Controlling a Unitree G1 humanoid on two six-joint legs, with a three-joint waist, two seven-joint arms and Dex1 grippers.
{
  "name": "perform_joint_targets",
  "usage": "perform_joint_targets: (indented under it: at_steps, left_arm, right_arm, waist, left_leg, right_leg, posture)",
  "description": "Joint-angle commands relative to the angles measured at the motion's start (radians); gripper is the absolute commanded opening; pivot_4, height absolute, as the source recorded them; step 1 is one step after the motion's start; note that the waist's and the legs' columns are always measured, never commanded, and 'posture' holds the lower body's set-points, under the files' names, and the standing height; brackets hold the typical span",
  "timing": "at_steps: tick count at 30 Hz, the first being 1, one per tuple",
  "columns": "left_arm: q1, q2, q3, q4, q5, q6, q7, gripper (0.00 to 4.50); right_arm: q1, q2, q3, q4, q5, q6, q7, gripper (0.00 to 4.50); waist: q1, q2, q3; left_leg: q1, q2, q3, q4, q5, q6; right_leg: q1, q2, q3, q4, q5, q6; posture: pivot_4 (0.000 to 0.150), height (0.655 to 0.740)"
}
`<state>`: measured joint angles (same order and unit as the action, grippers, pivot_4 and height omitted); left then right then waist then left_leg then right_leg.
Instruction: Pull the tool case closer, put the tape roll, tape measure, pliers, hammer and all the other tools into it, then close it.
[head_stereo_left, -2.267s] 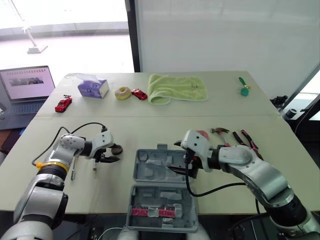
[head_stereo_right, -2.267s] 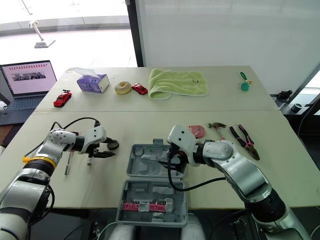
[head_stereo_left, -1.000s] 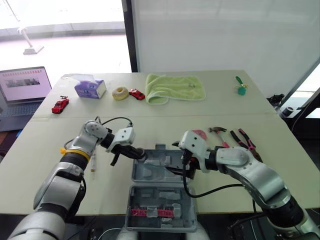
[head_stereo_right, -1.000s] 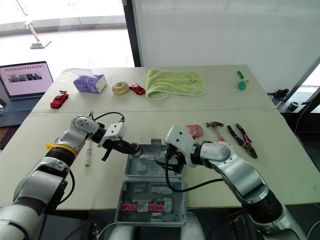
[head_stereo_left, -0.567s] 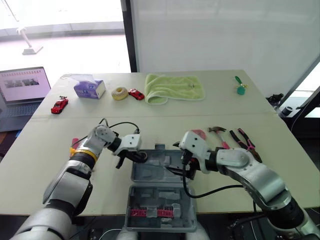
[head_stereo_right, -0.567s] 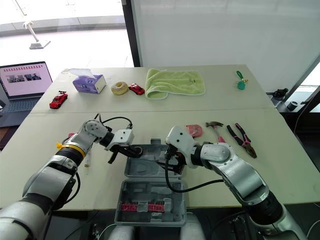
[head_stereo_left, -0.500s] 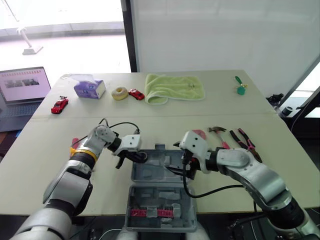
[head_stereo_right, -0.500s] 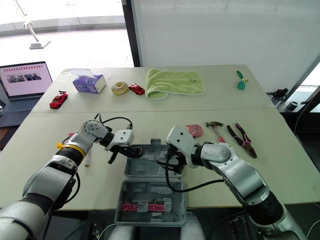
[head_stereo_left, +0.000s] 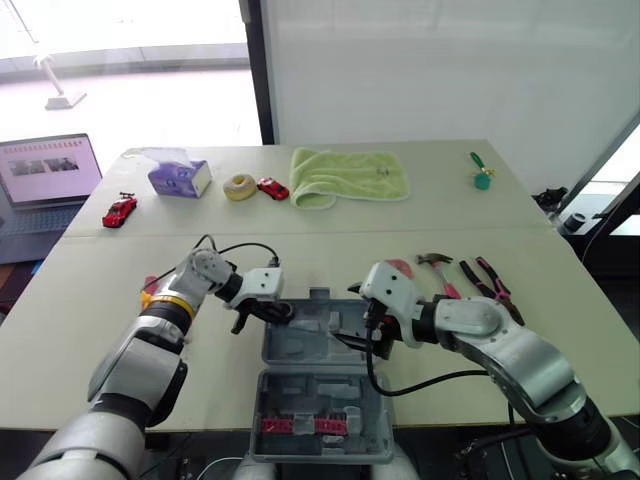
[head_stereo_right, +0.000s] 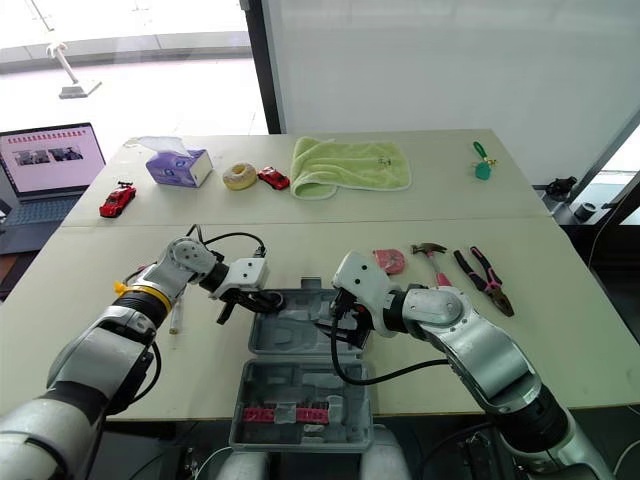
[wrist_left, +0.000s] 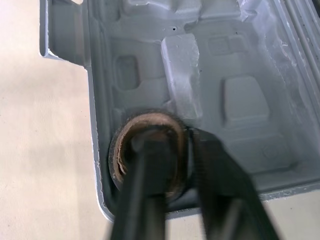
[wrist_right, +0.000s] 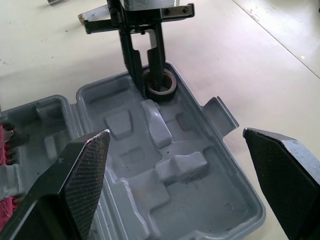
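Note:
The grey tool case (head_stereo_left: 322, 398) lies open near the table's front edge, lid half (wrist_right: 165, 150) toward the far side. My left gripper (head_stereo_left: 277, 311) is shut on the brown tape roll (wrist_left: 149, 150), one finger through its hole. The roll rests in the far-left corner pocket of the case (wrist_left: 215, 65). My right gripper (wrist_right: 175, 132) hovers open over the right part of the same half, holding nothing. To the right of the case lie a pink tape measure (head_stereo_left: 401, 268), a hammer (head_stereo_left: 438, 264) and pliers (head_stereo_left: 492, 278). A screwdriver (head_stereo_right: 175, 318) lies to the left.
Along the far side lie a green towel (head_stereo_left: 350, 177), a purple tissue box (head_stereo_left: 178, 178), a pale ring (head_stereo_left: 238, 186), two red toy cars (head_stereo_left: 272, 187) (head_stereo_left: 118, 211) and a green item (head_stereo_left: 483, 178). A laptop (head_stereo_left: 50, 170) stands off the table's left.
My left gripper has carried the tape roll rightward from the bare table to the case's far-left corner and lowered it in. The right gripper has held still.

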<state>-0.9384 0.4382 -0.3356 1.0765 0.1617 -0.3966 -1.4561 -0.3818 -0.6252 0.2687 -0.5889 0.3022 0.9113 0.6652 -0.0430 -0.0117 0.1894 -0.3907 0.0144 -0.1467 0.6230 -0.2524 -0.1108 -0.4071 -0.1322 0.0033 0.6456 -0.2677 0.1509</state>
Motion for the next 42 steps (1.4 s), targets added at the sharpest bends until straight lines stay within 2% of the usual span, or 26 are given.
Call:
perform_joint_targets:
  at_steps: [1,2,10,18,19,21,28,33,36,42]
  left_arm:
    - [-0.024,0.003,0.028,-0.022,-0.023,0.013,-0.007,2.73]
    - [-0.028,0.005,0.035,-0.028,-0.030,0.017,-0.014,3.09]
    - [-0.018,0.064,0.070,-0.099,-0.065,0.041,-0.047,3.09]
    - [0.020,0.068,0.155,-0.125,-0.141,0.120,0.005,3.09]
    - [0.029,0.064,0.166,-0.129,-0.152,0.132,0.013,2.55]
    - [0.055,0.058,0.183,-0.154,-0.173,0.148,0.026,1.84]
    - [0.140,0.042,0.195,-0.213,-0.187,0.132,0.104,1.84]
    - [0.197,0.006,0.201,-0.236,-0.193,0.042,0.180,1.84]
    - [0.225,-0.021,0.201,-0.242,-0.178,-0.031,0.259,1.84]
    - [0.259,0.003,0.137,-0.173,-0.074,-0.155,0.346,1.84]
  right_arm:
    - [-0.002,0.000,-0.019,-0.034,0.012,-0.006,-0.003,4.50]
    - [-0.002,0.001,-0.020,-0.034,0.012,-0.006,-0.004,4.50]
    - [0.001,-0.001,-0.017,-0.026,0.008,-0.016,-0.001,4.50]
    - [-0.001,0.003,-0.010,-0.024,0.005,-0.021,0.000,4.50]
    - [-0.002,0.005,-0.009,-0.023,0.005,-0.021,0.000,4.50]
    - [-0.001,0.005,-0.008,-0.025,0.006,-0.021,0.001,4.50]
    - [0.001,0.001,-0.010,-0.026,0.006,-0.021,0.004,4.50]
    - [0.000,0.003,-0.006,-0.024,0.004,-0.022,0.003,4.50]
    - [0.000,0.007,-0.007,-0.026,0.005,-0.020,0.000,4.50]
    - [0.006,0.012,-0.016,-0.038,0.013,-0.013,-0.003,4.50]
  waist:
    - [0.000,0.000,0.000]
    - [0.000,0.000,0.000]
    - [-0.002,0.000,0.000]
    - [-0.001,0.000,0.000]
    - [-0.001,0.000,0.000]
    - [-0.001,0.000,0.000]
    - [-0.001,0.000,0.000]
    - [0.000,0.000,0.000]
    - [0.001,0.000,0.000]
    - [-0.001,0.000,0.000]
  left_leg:
    - [0.000,0.000,0.000,0.000,0.000,0.000]
    - [0.000,0.000,0.000,0.000,0.000,0.000]
    - [0.000,0.000,0.000,0.000,0.000,0.000]
    - [0.000,0.000,0.000,0.000,0.000,0.000]
    - [0.000,0.000,0.000,0.000,0.000,0.000]
    - [0.000,0.000,0.000,0.000,0.000,0.000]
    - [0.000,0.000,0.000,0.000,0.000,0.000]
    - [0.000,0.000,0.000,0.000,0.000,0.000]
    - [0.000,0.000,0.000,0.000,0.000,0.000]
    - [0.000,0.000,0.000,0.000,0.000,0.000]
  right_leg:
    - [0.000,0.000,0.000,0.000,0.000,0.000]
    - [0.000,0.000,0.000,0.000,0.000,0.000]
    - [0.000,0.000,0.000,0.000,0.000,0.000]
    - [0.000,0.000,0.000,0.000,0.000,0.000]
    - [0.000,0.000,0.000,0.000,0.000,0.000]
    - [0.000,0.000,0.000,0.000,0.000,0.000]
    - [0.000,0.000,0.000,0.000,0.000,0.000]
    - [0.000,0.000,0.000,0.000,0.000,0.000]
    - [0.000,0.000,0.000,0.000,0.000,0.000]
    - [0.000,0.000,0.000,0.000,0.000,0.000]
  posture:
    - [0.150,0.7400]
    - [0.150,0.7400]
    - [0.150,0.7400]
    - [0.150,0.7400]
    - [0.150,0.7400]
    - [0.150,0.7400]
    - [0.150,0.7400]
    - [0.150,0.7400]
    - [0.150,0.7400]
    - [0.150,0.7400]
